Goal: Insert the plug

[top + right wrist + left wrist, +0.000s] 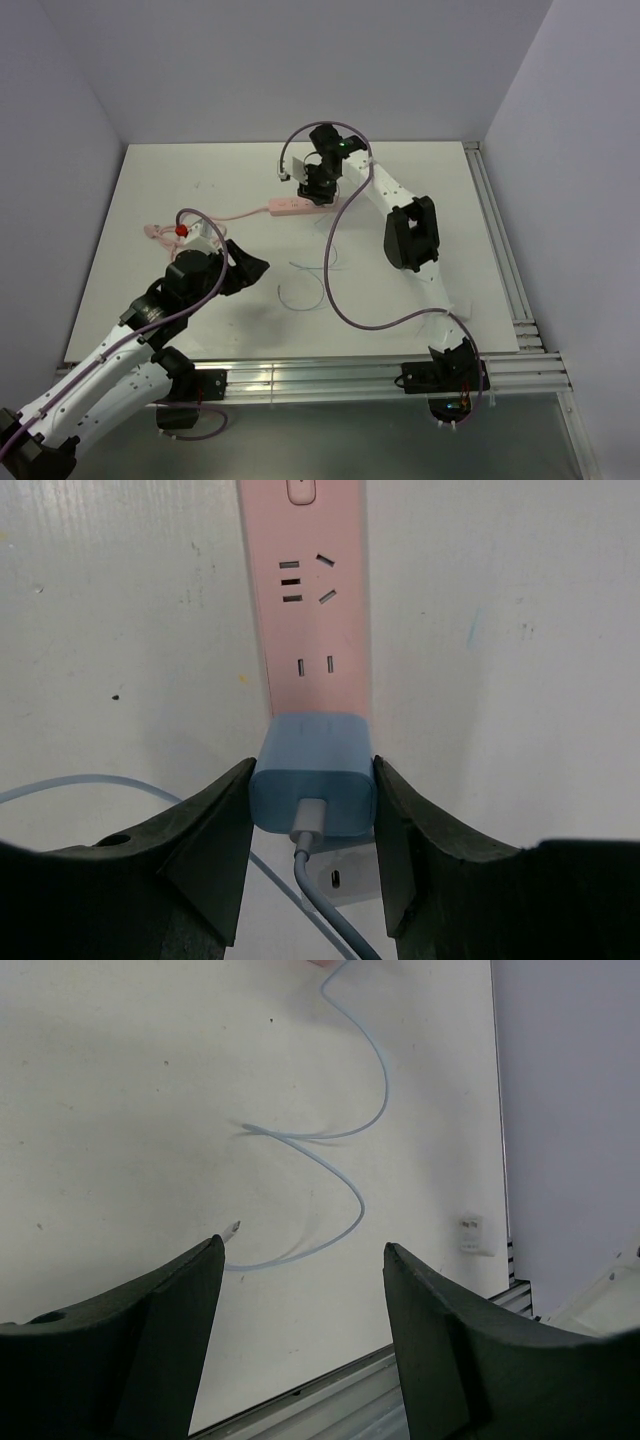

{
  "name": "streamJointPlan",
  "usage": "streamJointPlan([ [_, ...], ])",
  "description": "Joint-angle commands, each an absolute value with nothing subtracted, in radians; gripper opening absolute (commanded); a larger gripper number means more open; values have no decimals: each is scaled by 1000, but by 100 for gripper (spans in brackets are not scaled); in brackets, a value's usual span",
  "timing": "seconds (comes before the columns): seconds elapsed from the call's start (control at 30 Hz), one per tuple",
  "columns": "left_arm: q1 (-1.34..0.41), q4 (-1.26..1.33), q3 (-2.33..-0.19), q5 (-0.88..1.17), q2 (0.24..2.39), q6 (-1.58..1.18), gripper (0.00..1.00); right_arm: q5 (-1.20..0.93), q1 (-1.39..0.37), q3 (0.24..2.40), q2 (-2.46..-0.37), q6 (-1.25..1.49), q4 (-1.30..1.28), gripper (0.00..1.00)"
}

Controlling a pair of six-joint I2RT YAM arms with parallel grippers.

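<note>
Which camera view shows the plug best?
The right wrist view: the light-blue plug fills the middle of the frame, clamped in the right pincer at the pink power strip. In the top view it is too small to make out at that pincer. The left wrist view shows only its thin cable.

Lt-blue plug (313, 780) in R pincer (312, 772), at strip (305, 600) end

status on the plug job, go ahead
Left gripper open, empty, cable looped ahead of it. Right gripper shut on plug at end of pink power strip, seating unconfirmed. Nothing blocking the sockets.
</note>
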State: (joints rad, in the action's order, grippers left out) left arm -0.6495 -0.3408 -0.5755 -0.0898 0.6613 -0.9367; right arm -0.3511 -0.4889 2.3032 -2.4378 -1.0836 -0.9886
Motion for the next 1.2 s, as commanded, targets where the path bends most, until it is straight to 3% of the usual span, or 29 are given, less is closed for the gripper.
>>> streamJointPlan([
  [0.0, -644, -313, -591, -74, 661, -925, 70, -265, -508, 2335, -2606, -1040, -1311, 0],
  [0.13, -646, -316, -581, -80, 647, -927, 70, -265, -492, 2211, -2534, -1026, -1250, 0],
  [0.23, -646, -310, -580, -72, 638, -925, 70, -264, -502, 2342, -2592, -1026, -1310, 0],
  [0.33, -644, -321, -587, -71, 649, -922, 70, -276, -529, 2338, -2594, -1023, -1311, 0],
  [0.5, -644, -327, -580, -84, 626, -920, 70, -250, -485, 2192, -2522, -1006, -1243, 0],
  [0.6, -644, -310, -577, -74, 633, -923, 70, -258, -518, 2380, -2604, -1019, -1324, 0],
  [0.77, -643, -339, -595, -86, 643, -916, 70, -330, -528, 2430, -2631, -1008, -1353, 0],
  [1.17, -643, -341, -595, -84, 618, -917, 70, -331, -494, 2243, -2559, -966, -1287, 0],
])
